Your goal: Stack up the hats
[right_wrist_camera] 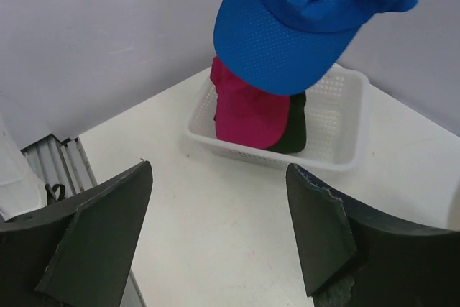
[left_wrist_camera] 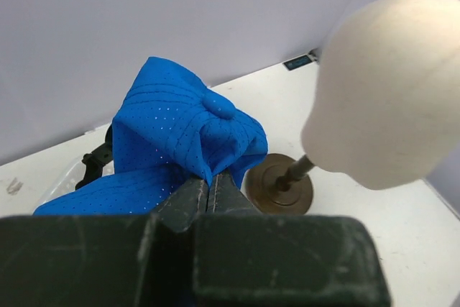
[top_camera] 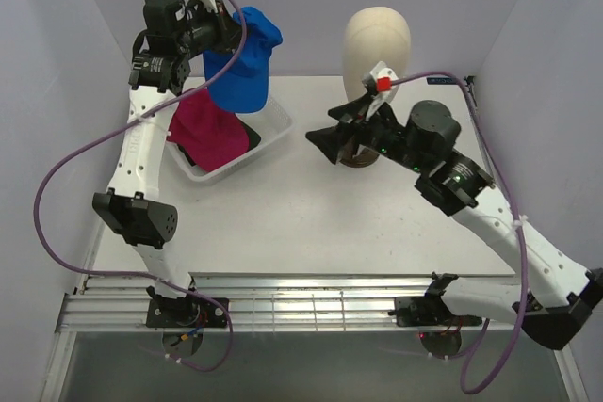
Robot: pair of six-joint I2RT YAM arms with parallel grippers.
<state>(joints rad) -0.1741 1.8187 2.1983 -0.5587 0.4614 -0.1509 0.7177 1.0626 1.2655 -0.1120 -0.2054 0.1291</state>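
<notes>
The left gripper's (left_wrist_camera: 208, 193) jaws are pressed together on a fold of the blue cap (left_wrist_camera: 180, 134), pinching the perforated fabric near the crown. In the top view this gripper is raised high at the back left, and the cap hangs from it in the air above the white mesh basket (right_wrist_camera: 345, 157), its brim pointing downward and clear of everything below.

The right gripper's (right_wrist_camera: 217, 199) jaws stand wide apart with nothing between them. It hovers close by the mannequin head, facing the basket, well apart from the caps.

Inside the basket the magenta cap (right_wrist_camera: 248, 109) lies on top toward the left side, brim toward the near wall. A dark cap (right_wrist_camera: 293, 127) sits partly under and beside it on the right; whether it is green or black I cannot tell, and no logo shows.

The cream mannequin head (left_wrist_camera: 388, 91) stands upright on its dark round stand (left_wrist_camera: 279, 192) at the back of the table, to the right of the basket and just behind the right gripper. It is bare, and the blue cap is near it but not touching
</notes>
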